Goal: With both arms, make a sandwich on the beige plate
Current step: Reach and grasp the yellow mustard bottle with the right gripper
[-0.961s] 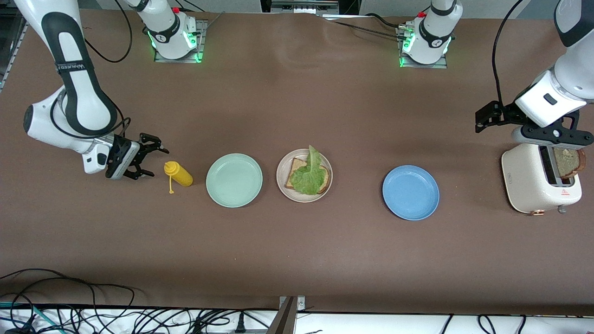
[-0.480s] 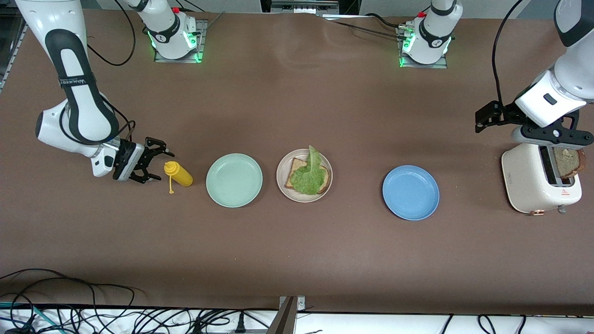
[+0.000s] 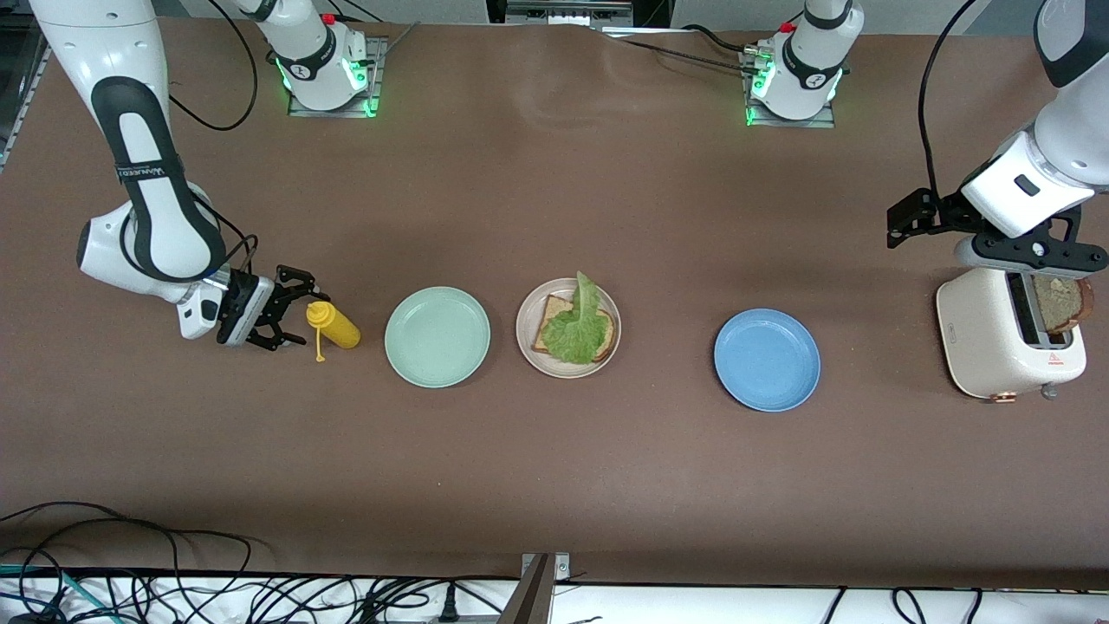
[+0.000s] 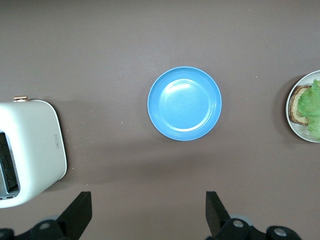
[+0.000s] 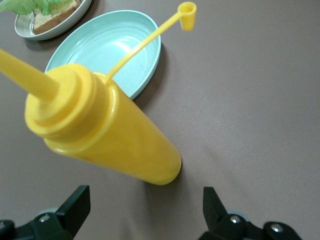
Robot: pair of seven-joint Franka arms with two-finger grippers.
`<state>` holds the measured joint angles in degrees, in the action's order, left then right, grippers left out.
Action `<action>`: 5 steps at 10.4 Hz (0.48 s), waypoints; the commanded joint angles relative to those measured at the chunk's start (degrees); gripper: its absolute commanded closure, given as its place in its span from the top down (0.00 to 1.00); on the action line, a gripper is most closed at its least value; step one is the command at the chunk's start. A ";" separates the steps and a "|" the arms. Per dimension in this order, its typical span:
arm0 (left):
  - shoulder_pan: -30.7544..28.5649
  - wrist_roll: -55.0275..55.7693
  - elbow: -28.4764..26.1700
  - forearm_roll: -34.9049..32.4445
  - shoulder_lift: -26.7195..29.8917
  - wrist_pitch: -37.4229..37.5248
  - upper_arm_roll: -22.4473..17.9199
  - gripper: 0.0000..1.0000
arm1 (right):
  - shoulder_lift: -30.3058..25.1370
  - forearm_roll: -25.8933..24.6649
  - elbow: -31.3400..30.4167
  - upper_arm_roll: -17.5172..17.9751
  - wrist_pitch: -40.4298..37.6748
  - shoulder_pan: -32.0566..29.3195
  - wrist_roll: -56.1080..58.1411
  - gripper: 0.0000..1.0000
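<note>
Beige plate [image 3: 528,346] between mint plate [image 3: 437,337] and blue plate [image 3: 767,360] with only grainy bread slice [image 3: 548,331] under crinkled lettuce [image 3: 575,333]; second slice [image 3: 1059,306] upright in glossy cream toaster [image 3: 996,342] beneath spread left gripper [image 3: 1031,254]; right gripper [image 3: 292,309] spread beside smooth yellow squeeze bottle [image 3: 333,325].
</note>
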<state>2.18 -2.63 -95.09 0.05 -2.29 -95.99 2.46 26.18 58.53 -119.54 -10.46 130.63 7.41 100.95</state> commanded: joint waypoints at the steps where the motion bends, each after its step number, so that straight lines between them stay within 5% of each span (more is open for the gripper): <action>1: 0.28 0.87 0.78 -0.84 0.10 0.98 0.08 1.00 | 1.07 2.29 1.16 0.70 -0.28 -0.03 1.44 1.00; 5: 0.28 0.78 0.78 -0.84 0.10 0.98 0.08 1.00 | 1.94 2.47 2.55 1.14 -0.37 0.41 1.44 1.00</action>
<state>2.18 -2.60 -95.09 0.05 -2.29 -95.99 2.47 26.66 59.51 -118.90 -9.46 130.61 7.76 101.10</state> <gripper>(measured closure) 0.000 0.000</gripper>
